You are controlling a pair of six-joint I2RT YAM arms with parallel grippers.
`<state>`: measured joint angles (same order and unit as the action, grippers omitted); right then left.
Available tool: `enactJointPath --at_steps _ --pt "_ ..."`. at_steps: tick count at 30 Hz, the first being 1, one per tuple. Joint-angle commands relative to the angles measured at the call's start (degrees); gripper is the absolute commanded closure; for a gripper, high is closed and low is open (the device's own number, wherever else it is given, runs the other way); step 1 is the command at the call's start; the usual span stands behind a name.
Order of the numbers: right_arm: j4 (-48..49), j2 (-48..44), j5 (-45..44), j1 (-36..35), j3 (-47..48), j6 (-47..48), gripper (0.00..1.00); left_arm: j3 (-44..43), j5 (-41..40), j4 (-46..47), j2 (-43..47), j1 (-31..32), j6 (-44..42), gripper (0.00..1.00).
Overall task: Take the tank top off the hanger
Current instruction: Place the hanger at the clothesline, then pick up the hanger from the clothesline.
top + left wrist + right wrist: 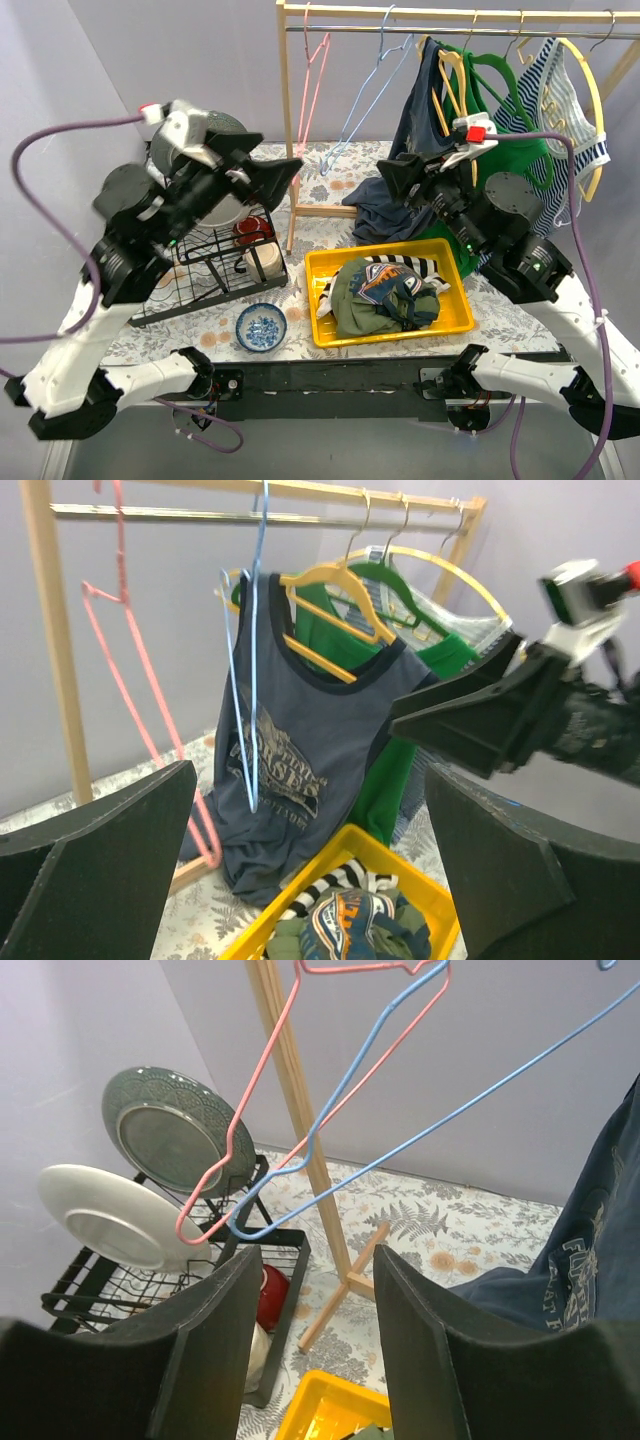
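A navy tank top [418,115] with a printed front hangs on a yellow hanger [450,72] on the wooden rack [287,120]. Its hem pools on the table. The left wrist view shows the top [300,750] and its hanger [330,580] straight ahead. My left gripper [285,180] is open and empty, raised left of the rack post and pointing at the top, well apart from it [310,880]. My right gripper [392,180] is open and empty, just in front of the top's lower part [315,1360]. The top's edge shows at the right [590,1260].
A green top [510,110] and a striped top [565,95] hang to the right. Empty pink [312,90] and blue [365,105] hangers hang to the left. A yellow bin [455,320] of clothes sits below. A dish rack [215,270] and a blue bowl [261,327] are at the left.
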<state>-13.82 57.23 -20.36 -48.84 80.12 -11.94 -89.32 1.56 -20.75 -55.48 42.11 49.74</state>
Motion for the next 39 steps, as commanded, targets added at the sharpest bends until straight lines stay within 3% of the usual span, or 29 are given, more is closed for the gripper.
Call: enactJointPath --at_steps 1,10,17,32,39 --pt "0.38 -2.82 0.15 -0.29 3.82 -1.15 0.45 -6.64 4.05 -1.40 -9.01 -0.01 -2.19 0.02" --pt "0.82 -8.36 -3.10 -0.20 1.19 -0.27 0.47 -15.18 3.97 1.84 -24.48 -0.01 -2.89 0.20" --pt "0.64 -11.09 -4.86 -0.20 -0.57 -0.01 0.48 -17.91 3.80 4.14 -31.95 0.34 -1.48 0.22" --pt "0.46 -14.43 -7.15 -0.20 -3.56 1.05 0.47 -17.91 0.64 7.22 -37.85 1.75 -1.75 0.30" --pt "0.55 -15.31 -7.41 -0.20 -4.35 1.05 0.47 -18.70 0.37 8.27 -39.35 1.84 -0.78 0.51"
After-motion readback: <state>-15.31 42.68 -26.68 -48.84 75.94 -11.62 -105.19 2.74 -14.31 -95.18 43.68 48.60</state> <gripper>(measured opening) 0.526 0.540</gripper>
